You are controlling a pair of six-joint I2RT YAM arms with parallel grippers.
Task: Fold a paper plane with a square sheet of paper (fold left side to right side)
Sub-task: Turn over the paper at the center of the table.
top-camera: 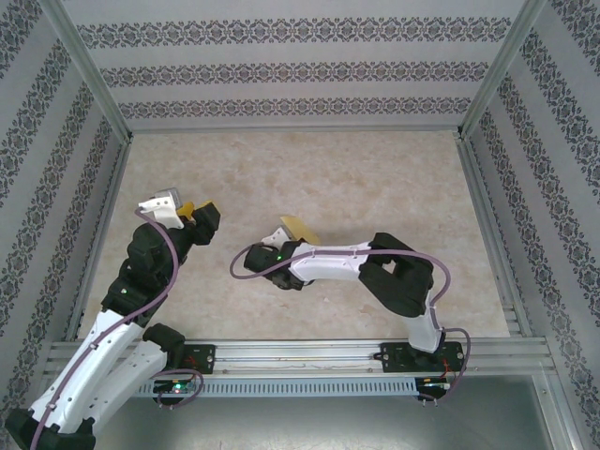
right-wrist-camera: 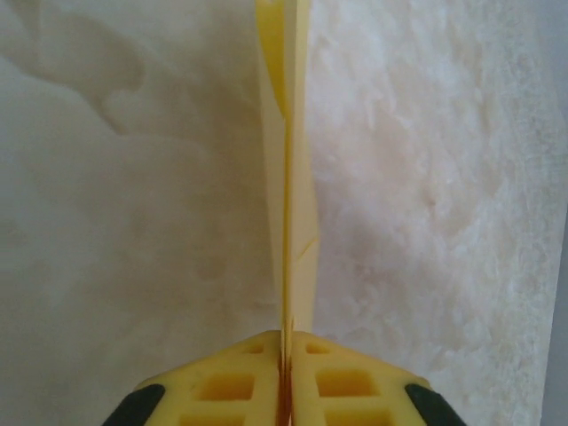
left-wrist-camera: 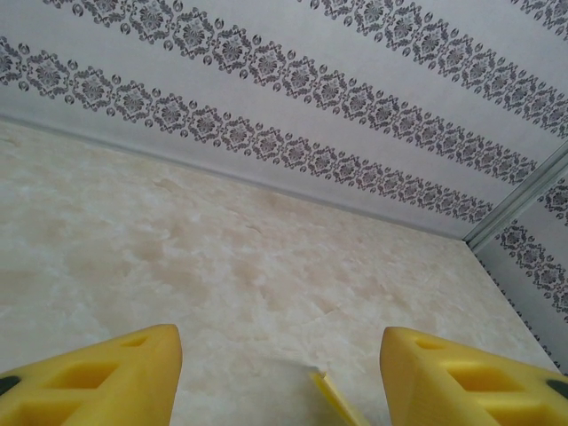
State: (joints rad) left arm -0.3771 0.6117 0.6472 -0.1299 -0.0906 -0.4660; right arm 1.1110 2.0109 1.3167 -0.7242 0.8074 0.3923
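Left gripper (left-wrist-camera: pixel 280 359) spread (2 fingers apart); right gripper (right-wrist-camera: pixel 286 344) clamping paper (right-wrist-camera: pixel 299 182).

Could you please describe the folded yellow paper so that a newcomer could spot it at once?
On the beige marbled table, look near the middle, where the right arm ends. The right gripper is shut on the folded paper: thin and flat, unlike the blocky yellow fingers.

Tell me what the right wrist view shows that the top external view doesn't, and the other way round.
Right wrist: the folded paper edge-on, its layers pinched between the right tool's shut fingers. Top external: the left tool off to the side, away from the paper. Both: the right tool holding the folded paper over the table.
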